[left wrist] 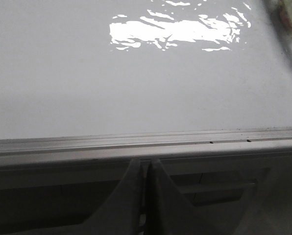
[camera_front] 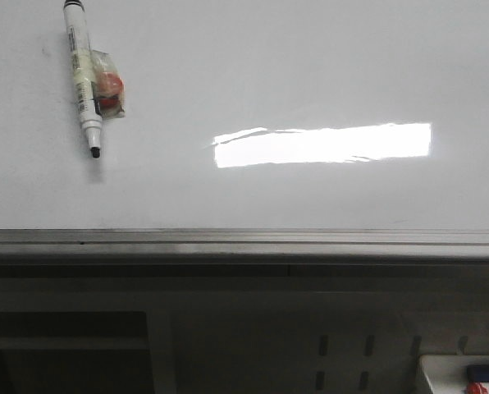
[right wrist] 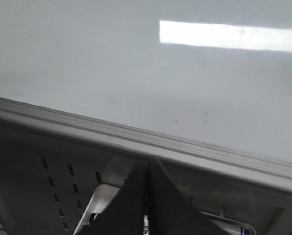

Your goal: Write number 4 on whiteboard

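The whiteboard (camera_front: pixel 294 74) is a glossy white board with a grey metal rail (camera_front: pixel 244 240) along its near edge. No number 4 shows on it; only a bright rectangular glare. A white marker (camera_front: pixel 82 70) with a black tip lies on the board at the far left, with an orange-and-clear clip taped to it. My left gripper (left wrist: pixel 146 164) is shut and empty, below the rail (left wrist: pixel 136 142), off the board. My right gripper (right wrist: pixel 147 165) is shut and empty, also below the rail (right wrist: pixel 160 142). Neither gripper shows in the front view.
Below the rail is a dark perforated metal panel (camera_front: pixel 343 353). A white tray (camera_front: pixel 454 373) with a dark and a red item sits at the lower right; it also shows in the right wrist view (right wrist: pixel 99 205).
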### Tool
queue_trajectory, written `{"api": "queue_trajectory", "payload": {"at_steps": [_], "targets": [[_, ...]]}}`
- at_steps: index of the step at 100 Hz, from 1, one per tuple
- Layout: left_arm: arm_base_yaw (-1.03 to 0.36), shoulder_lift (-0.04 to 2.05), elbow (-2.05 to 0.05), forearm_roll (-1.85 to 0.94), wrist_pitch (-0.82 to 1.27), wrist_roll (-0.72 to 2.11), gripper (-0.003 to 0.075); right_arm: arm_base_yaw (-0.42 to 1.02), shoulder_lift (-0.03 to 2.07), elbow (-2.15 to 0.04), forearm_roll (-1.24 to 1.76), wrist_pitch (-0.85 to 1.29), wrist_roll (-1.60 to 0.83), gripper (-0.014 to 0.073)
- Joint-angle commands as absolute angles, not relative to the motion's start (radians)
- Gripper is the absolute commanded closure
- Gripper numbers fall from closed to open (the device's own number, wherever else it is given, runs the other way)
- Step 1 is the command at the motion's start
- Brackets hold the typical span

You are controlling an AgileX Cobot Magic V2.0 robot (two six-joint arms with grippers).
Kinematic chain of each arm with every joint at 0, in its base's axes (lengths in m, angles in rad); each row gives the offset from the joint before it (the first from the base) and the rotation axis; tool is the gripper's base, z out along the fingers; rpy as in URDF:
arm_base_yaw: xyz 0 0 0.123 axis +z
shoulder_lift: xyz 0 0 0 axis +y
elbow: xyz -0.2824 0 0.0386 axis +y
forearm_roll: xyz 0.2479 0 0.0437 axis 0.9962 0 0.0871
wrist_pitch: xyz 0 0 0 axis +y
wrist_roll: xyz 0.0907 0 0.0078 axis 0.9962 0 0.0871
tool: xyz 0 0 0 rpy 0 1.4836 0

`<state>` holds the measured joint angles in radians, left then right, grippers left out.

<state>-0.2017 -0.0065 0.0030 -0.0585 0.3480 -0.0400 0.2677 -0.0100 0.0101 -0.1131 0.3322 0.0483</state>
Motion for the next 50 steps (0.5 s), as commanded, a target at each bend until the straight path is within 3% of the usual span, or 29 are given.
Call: {"api": "queue_trajectory", "payload": {"at_steps": [1, 50], "targets": [[-0.199, -0.018, 0.038, -0.068, 0.308, -0.048, 0.0741, 0.263, -0.024, 0.034, -0.117, 0.317, 0.046, 0.0638], [-0.199, -0.018, 0.038, -0.058, 0.281, -0.048, 0.0741, 0.263, -0.024, 0.034, -0.119, 0.231, 0.046, 0.0638]]}}
